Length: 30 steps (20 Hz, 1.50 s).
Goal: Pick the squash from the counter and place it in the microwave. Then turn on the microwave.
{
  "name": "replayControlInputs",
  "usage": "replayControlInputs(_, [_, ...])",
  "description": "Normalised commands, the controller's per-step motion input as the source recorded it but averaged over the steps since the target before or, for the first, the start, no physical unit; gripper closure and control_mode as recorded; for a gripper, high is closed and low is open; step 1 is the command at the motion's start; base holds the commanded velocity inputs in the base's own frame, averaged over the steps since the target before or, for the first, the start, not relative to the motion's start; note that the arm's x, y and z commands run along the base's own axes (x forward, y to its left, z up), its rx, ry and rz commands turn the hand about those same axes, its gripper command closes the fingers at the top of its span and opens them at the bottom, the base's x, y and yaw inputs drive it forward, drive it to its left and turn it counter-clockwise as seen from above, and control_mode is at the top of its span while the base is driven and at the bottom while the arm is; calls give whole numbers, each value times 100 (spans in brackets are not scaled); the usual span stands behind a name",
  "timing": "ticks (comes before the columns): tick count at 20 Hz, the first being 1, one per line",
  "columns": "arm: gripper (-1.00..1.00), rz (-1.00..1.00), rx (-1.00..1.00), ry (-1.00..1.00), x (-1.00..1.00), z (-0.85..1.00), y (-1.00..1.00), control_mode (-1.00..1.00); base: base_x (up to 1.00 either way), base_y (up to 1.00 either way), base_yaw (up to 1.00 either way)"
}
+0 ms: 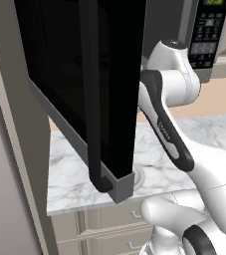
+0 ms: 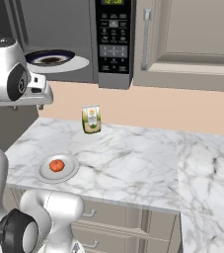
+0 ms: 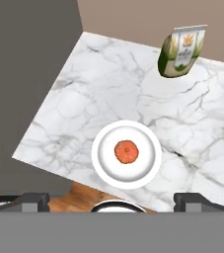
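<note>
Hovering high above the worktop point(image 3: 84, 84), the end effector point(image 3: 111, 201) has its two fingers wide apart and holds nothing. The squash point(image 3: 126, 151) lies in the middle of a white plate point(image 3: 103, 170), close to the front edge of the worktop and almost straight under the hand camera.

The main risk, as I judge it, is the grasp itself. The squash is small and round, so if the fingers come down a little off centre it may roll on the smooth plate or slip out when they close. If the fingers go too low, they may press on the plate and push it toward the near edge (it sits already quite close to it).

The second risk is the open microwave door point(image 1: 84, 84). In the left base view it swings out over the worktop, with its lower corner above the plate, and the arm passes just beside it. A wide swing during the lift may strike the door or its handle point(image 1: 92, 99).

Inside the microwave point(image 2: 114, 44) a turntable plate point(image 2: 59, 60) is visible in the right base view, and the opening looks free. A green-and-white carton point(image 2: 91, 119) stands at the back near the wall, well apart from the squash, so I think it does not block the way.
</note>
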Motion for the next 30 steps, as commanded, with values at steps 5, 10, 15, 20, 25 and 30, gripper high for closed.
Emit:
replayControlInputs(5, [-100,0,-8,4,0,-26,-8,-100,0,0,0])
replayControlInputs(10, [-100,0,-6,3,0,-25,-11,-100,0,0,0])
replayControlInputs(15, [-100,0,-6,2,0,-25,-8,-100,0,0,0])
replayControlInputs(20, [-100,0,-5,0,4,-25,-1,-100,0,0,0])
replayControlInputs(25, [-100,-1,-3,0,2,-28,0,-100,0,0,0])
replayControlInputs(30, [-100,-2,1,0,0,-18,0,-100,0,0,0])
